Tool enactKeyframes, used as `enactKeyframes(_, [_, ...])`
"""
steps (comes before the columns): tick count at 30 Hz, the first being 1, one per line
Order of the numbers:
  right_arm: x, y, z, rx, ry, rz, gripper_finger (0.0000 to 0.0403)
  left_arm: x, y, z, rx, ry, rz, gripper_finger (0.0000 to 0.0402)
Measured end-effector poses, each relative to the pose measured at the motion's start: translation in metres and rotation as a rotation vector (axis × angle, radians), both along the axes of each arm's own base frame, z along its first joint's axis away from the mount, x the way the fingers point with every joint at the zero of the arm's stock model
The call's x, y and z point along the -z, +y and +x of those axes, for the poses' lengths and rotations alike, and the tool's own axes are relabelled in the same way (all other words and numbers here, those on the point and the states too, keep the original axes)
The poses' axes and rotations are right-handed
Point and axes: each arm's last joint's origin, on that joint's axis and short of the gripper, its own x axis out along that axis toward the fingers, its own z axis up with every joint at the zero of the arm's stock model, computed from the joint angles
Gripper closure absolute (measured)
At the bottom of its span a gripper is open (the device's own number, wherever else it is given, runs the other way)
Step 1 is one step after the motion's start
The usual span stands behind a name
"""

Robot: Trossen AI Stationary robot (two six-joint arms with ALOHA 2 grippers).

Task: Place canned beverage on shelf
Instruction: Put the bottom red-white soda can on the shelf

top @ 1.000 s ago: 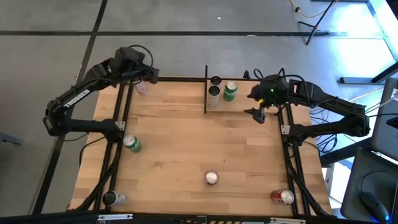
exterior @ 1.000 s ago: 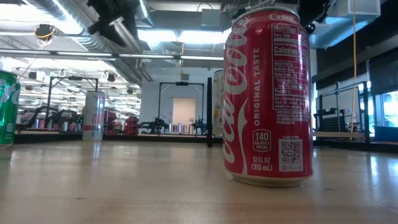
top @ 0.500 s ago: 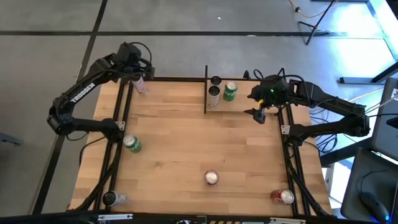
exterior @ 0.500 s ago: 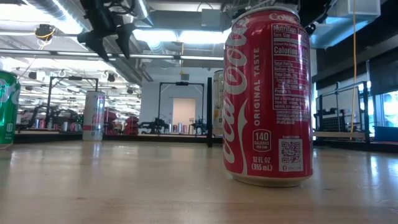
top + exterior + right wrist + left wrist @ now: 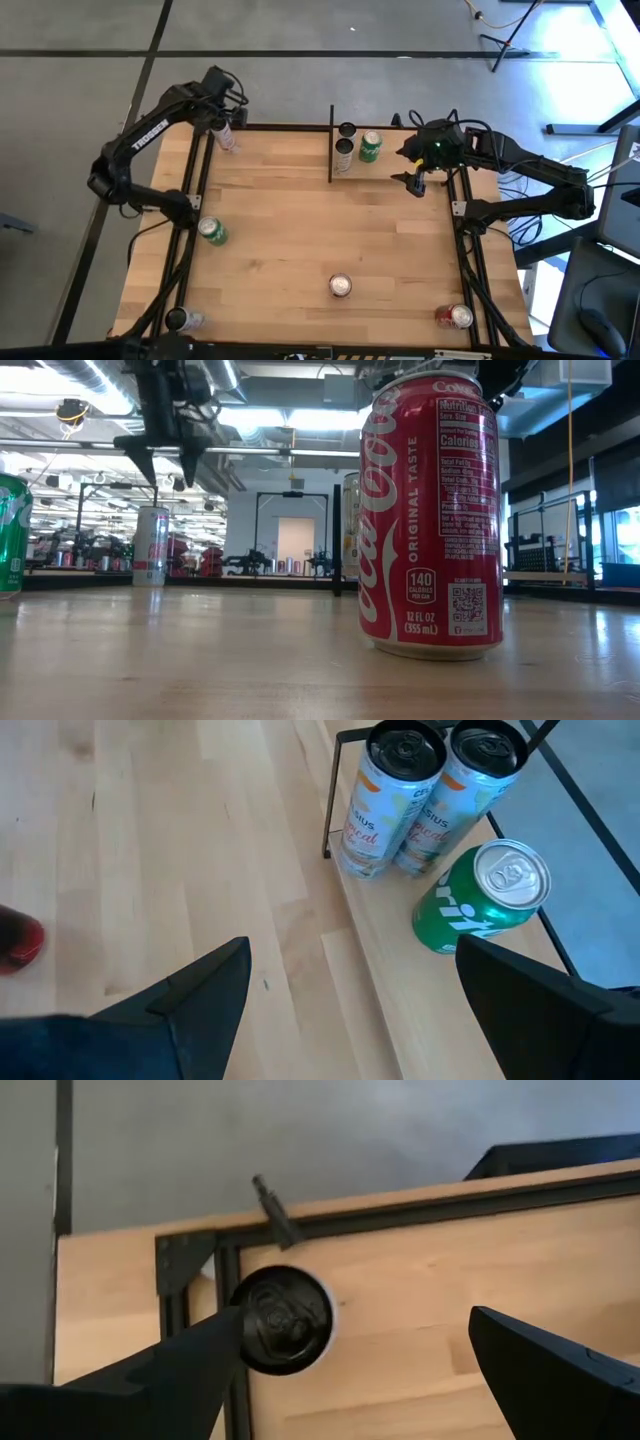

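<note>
A white can with a dark top [image 5: 283,1320] stands upright on the table's far left corner; it also shows in the high view [image 5: 226,138] and the low view [image 5: 150,545]. My left gripper [image 5: 355,1370] is open and hovers above it [image 5: 160,458], fingers pointing down and touching nothing. The shelf [image 5: 352,168], a small wood board with black bars, stands at the far middle and holds two tall white cans [image 5: 385,795] and a green can [image 5: 480,895]. My right gripper [image 5: 415,183] is open and empty, above the right part of the shelf.
More cans stand on the table: a green one at the left edge [image 5: 212,232], a silver-topped one in the near middle [image 5: 341,286], a dark-topped one at the near left [image 5: 180,320] and a red cola can at the near right [image 5: 455,317].
My left gripper has come down toward the white can at the far left corner and has tipped from a slant until its fingers point more steeply down above it. It stays open. The cans have not moved.
</note>
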Motion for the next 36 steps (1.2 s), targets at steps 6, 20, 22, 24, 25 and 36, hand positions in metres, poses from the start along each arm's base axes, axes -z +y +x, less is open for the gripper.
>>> enactKeyframes(6, [0.000, 0.000, 0.000, 0.000, 0.003, 0.002, 0.0065, 0.015, 0.013, -0.001, -0.047, 0.071, -0.064, 0.0026])
enactKeyframes(20, [0.001, 0.000, -0.001, 0.001, 0.007, 0.005, 0.0066, 0.021, 0.010, 0.004, 0.009, 0.076, -0.133, 0.0026])
enactKeyframes(22, [0.001, 0.000, -0.001, 0.006, 0.013, 0.012, 0.0066, 0.014, 0.001, 0.010, 0.065, 0.034, -0.106, 0.0026])
enactKeyframes(24, [0.002, 0.001, -0.002, 0.006, 0.020, 0.015, 0.0066, 0.005, -0.010, 0.019, 0.157, -0.035, -0.073, 0.0026])
enactKeyframes(25, [0.001, 0.001, -0.001, 0.006, 0.019, 0.015, 0.0066, -0.001, -0.017, 0.023, 0.211, -0.081, -0.057, 0.0026])
enactKeyframes(36, [0.003, -0.001, 0.004, 0.058, 0.003, 0.060, 0.0066, -0.025, -0.090, 0.084, 0.676, -0.365, -0.008, 0.0026])
